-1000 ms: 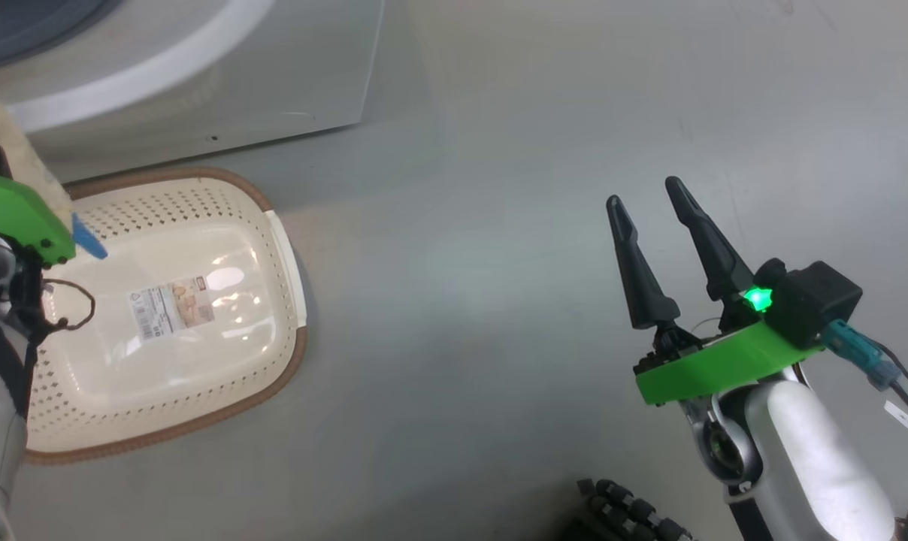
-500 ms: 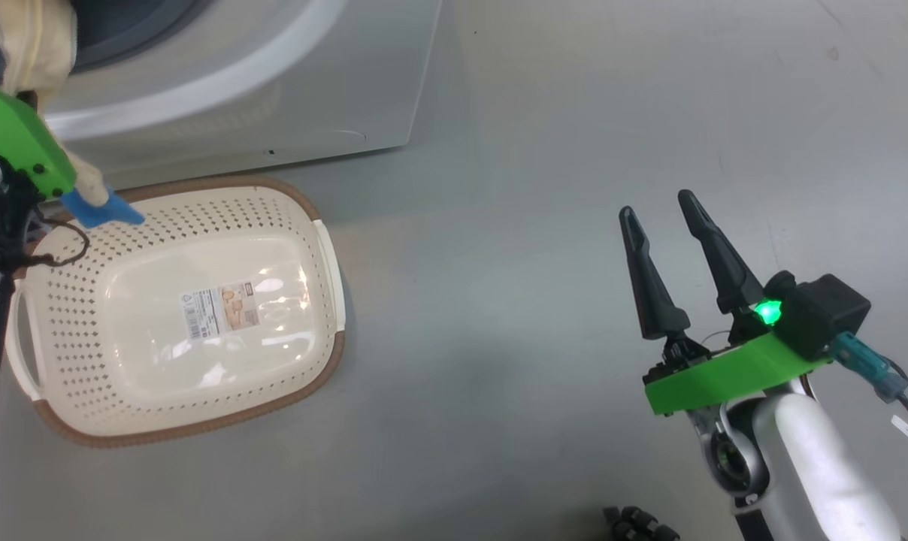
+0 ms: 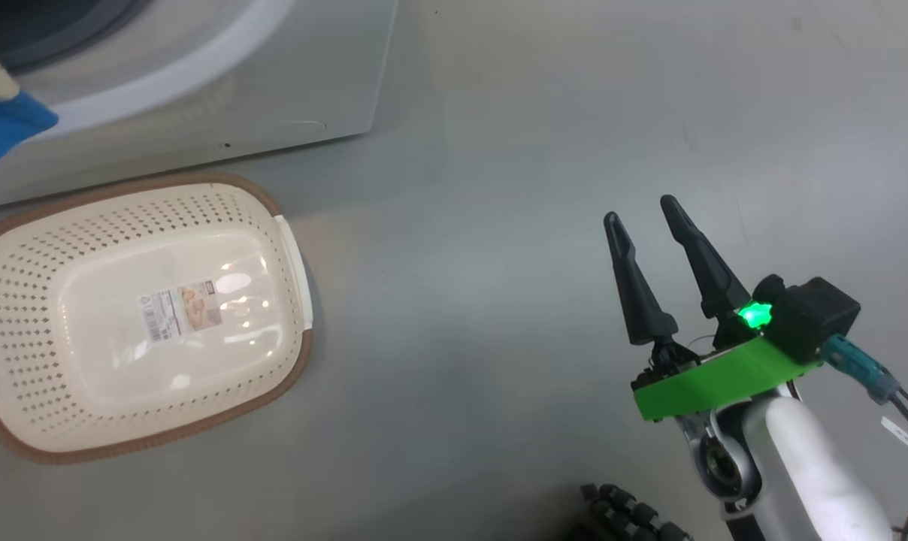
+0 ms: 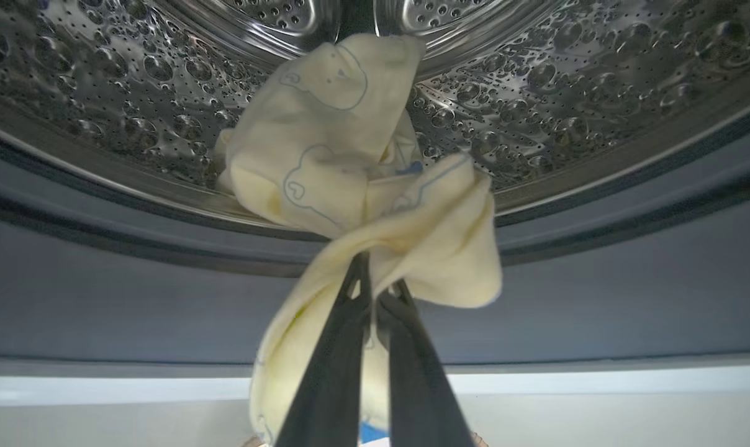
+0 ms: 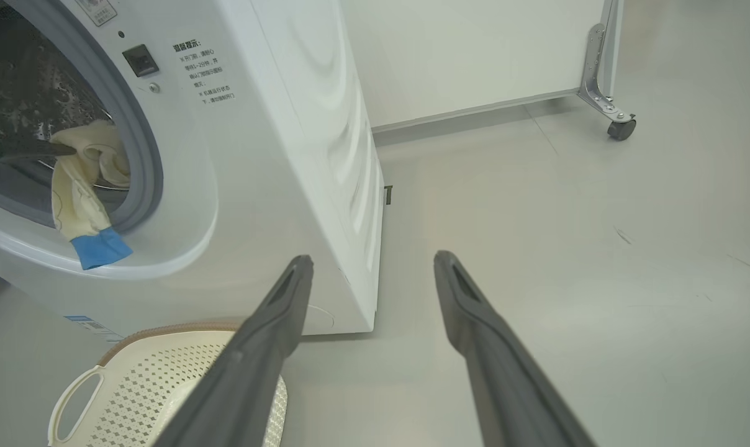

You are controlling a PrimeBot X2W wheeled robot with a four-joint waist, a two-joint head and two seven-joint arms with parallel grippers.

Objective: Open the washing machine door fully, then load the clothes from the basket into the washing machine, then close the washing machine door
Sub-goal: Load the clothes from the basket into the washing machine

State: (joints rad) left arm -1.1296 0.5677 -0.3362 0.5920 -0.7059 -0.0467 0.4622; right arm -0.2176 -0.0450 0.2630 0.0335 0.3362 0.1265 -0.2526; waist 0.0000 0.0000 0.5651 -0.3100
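Observation:
In the left wrist view my left gripper (image 4: 375,279) is shut on the clothes (image 4: 350,155), a pale cream-yellow bundle held at the mouth of the steel drum (image 4: 536,74), above the grey gasket (image 4: 164,298). From the right wrist view the clothes (image 5: 83,186) hang over the opening of the washing machine (image 5: 275,124), a blue patch lowest. That blue patch (image 3: 3,128) shows at the head view's left edge. The basket (image 3: 198,180) lies on the floor before the machine, holding just its label. My right gripper (image 3: 640,210) is open over bare floor. The washing machine door is out of view.
A white panel on a caster wheel (image 5: 620,127) stands behind and to the right of the machine. Cables (image 3: 897,406) trail from my right wrist. A black ribbed part (image 3: 627,511) sits at the head view's bottom edge. Grey floor spreads to the right.
My left gripper has carried the clothes up from over the basket to the drum opening and passed out of the head view. The head camera has shifted. The right gripper stays open.

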